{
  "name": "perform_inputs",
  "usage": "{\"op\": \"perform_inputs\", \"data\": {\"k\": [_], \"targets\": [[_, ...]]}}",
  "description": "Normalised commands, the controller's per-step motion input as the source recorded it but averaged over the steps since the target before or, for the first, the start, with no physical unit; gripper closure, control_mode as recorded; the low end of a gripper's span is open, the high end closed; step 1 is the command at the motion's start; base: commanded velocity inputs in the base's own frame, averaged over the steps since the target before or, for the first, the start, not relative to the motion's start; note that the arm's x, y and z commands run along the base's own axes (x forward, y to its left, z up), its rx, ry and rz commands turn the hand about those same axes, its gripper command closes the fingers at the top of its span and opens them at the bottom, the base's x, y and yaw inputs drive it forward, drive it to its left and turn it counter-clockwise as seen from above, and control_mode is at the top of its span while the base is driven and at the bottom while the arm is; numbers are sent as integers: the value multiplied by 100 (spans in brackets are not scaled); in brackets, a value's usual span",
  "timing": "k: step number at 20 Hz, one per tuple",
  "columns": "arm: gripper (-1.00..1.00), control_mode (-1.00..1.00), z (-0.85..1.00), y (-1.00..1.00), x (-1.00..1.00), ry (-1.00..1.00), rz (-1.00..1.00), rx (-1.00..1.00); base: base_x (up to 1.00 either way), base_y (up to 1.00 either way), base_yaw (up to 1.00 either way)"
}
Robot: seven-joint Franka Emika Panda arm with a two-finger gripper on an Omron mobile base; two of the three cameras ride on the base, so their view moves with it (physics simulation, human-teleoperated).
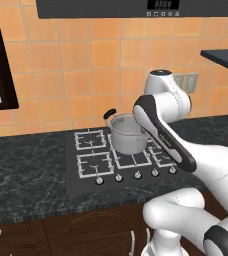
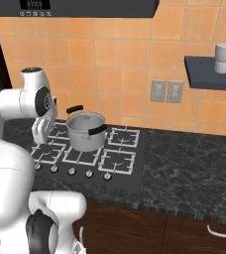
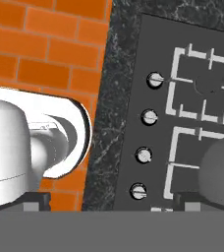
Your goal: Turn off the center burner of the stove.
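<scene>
The stove (image 1: 86,186) sits recessed in the worktop (image 1: 26,170), a pot (image 1: 128,134) covers the center burner (image 1: 131,159), and the released pincer hangs above the front knobs (image 3: 143,154).

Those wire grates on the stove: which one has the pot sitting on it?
The middle grate, between the two side pairs. The steel pot stands on its back half; the square side grates are bare.

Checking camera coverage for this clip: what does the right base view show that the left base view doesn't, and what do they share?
Right base view: a white cup on a dark wall shelf, and the counter right of the stove.
Both: a dark window frame at far left, the stove with its five knobs, the steel pot on the center burner, and tiled wall.
</scene>
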Motion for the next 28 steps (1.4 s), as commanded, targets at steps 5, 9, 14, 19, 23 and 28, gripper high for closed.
{"op": "perform_inputs", "data": {"k": [5, 9, 14, 19, 23, 28], "targets": [[-100, -100, -62, -16, -10, 1, 80, 0, 0, 0, 0], [-100, -100, -54, -10, -3, 0, 65, 0, 0, 0, 0], [-100, -100, -37, -10, 0, -6, 23, 0, 0, 0, 0], [-100, -100, -32, -19, 1, -1, 10, 0, 0, 0, 0], [-100, -100, -23, -9, 2, 0, 6, 0, 0, 0, 0], [-100, -100, -20, 0, 1, 0, 4, 0, 0, 0, 0]]}}
